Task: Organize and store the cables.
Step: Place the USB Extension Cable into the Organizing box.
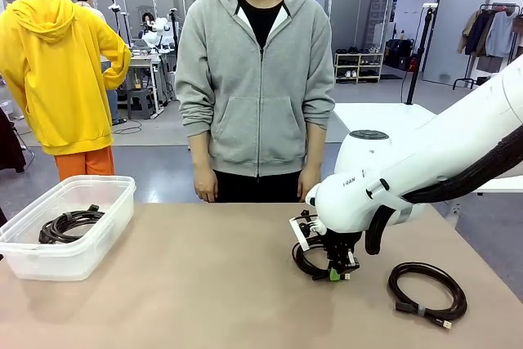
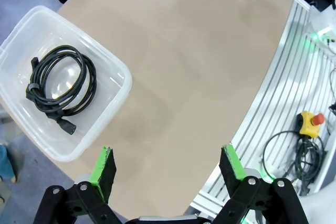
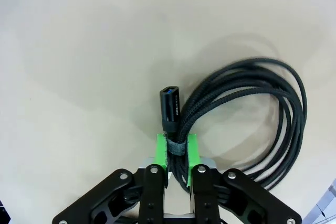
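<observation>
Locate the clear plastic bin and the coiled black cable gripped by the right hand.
clear plastic bin (image 1: 119,212): front view, right side wall.
coiled black cable (image 3: 294,111): right wrist view, outer loop.

Open table (image 1: 204,284) between bin (image 1: 114,210) and middle cable (image 1: 301,264).

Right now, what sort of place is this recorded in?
Probably a robotics lab or test hall: the tan table is edged by an aluminium frame with a red emergency-stop button, and a clothes rack stands behind.
</observation>
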{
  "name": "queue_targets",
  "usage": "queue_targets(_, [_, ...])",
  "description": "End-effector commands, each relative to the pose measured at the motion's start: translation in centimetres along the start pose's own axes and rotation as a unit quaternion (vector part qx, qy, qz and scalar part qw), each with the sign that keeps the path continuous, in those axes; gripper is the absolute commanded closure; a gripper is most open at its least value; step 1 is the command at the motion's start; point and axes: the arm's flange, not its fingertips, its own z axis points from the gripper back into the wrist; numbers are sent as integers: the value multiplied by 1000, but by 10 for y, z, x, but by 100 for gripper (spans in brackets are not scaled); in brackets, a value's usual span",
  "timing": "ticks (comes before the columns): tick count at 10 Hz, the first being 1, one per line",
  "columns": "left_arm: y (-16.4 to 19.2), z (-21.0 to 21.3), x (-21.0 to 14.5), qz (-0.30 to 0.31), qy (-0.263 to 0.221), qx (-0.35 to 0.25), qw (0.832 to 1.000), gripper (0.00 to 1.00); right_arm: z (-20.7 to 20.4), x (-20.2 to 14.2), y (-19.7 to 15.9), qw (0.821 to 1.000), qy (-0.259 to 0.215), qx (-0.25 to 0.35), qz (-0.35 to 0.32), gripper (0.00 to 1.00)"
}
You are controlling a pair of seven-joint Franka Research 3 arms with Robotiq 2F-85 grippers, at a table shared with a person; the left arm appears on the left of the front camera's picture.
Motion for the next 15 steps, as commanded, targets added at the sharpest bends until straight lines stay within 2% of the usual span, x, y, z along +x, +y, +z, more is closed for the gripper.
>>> queue_targets(1, [4, 2, 3, 4, 1, 2, 1000, 0, 3, 5, 5, 1000, 3, -2, -13, 100])
queue_targets(3, [4, 2, 3, 4, 1, 2, 1000, 0, 21, 10, 4, 1000, 0, -6, -30, 100])
queue_targets(5, [4, 2, 3, 4, 1, 2, 1000, 0, 83, 33, 2, 999, -25, -21, -42, 100])
queue_targets(6, [4, 2, 3, 4, 1, 2, 1000, 0, 109, 48, -1, 998, -13, -17, -62, 100])
queue_targets(8, [4, 2, 3, 4, 1, 2, 1000, 0, 123, 90, -15, 993, 10, -1, -122, 100])
queue_targets(11, [4, 2, 3, 4, 1, 2, 1000, 0, 104, 153, -32, 985, 15, 4, -172, 100])
queue_targets(15, [4, 2, 3, 4, 1, 2, 1000, 0, 48, 214, -31, 982, 8, -15, -187, 100])
